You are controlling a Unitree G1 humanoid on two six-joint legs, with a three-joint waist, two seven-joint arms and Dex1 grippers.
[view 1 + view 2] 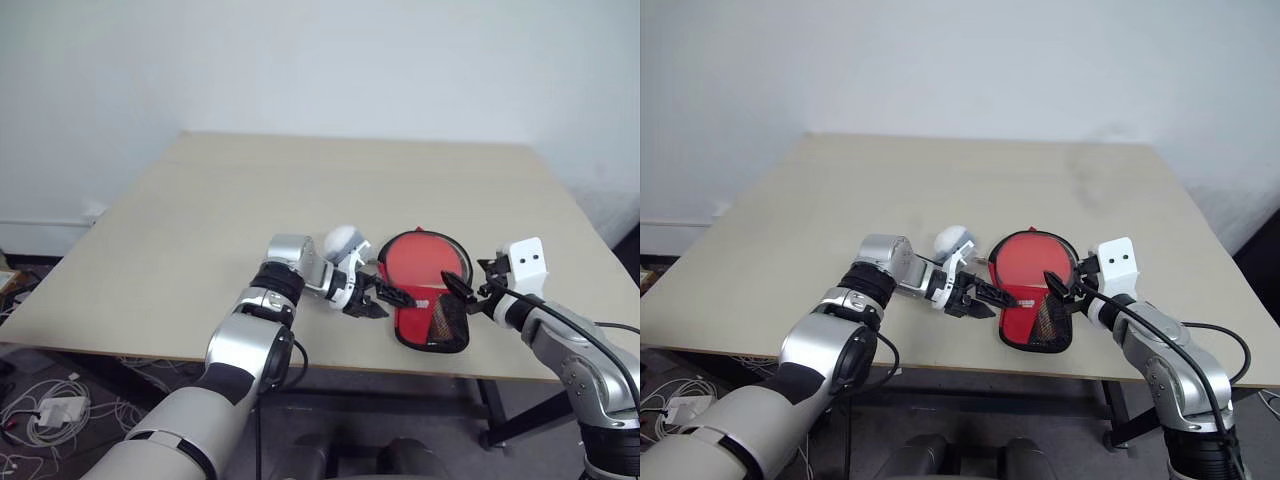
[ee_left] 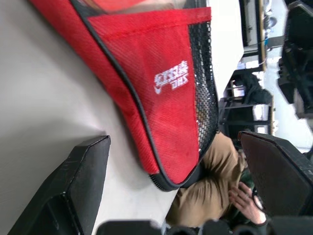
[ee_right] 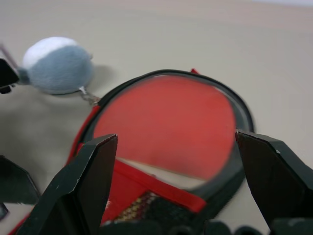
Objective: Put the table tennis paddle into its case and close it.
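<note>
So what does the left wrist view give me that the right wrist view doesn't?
Left wrist only: the case's narrow handle end, with its white logo and black mesh, reaching the table's edge, and a person in tan clothing seated beyond that edge. Right wrist only: the round clear window with the paddle's red face behind it, and the grey plush ball resting on the table beside the case. Both: the red case lying flat on the table, framed between an open tool's black fingers.
</note>
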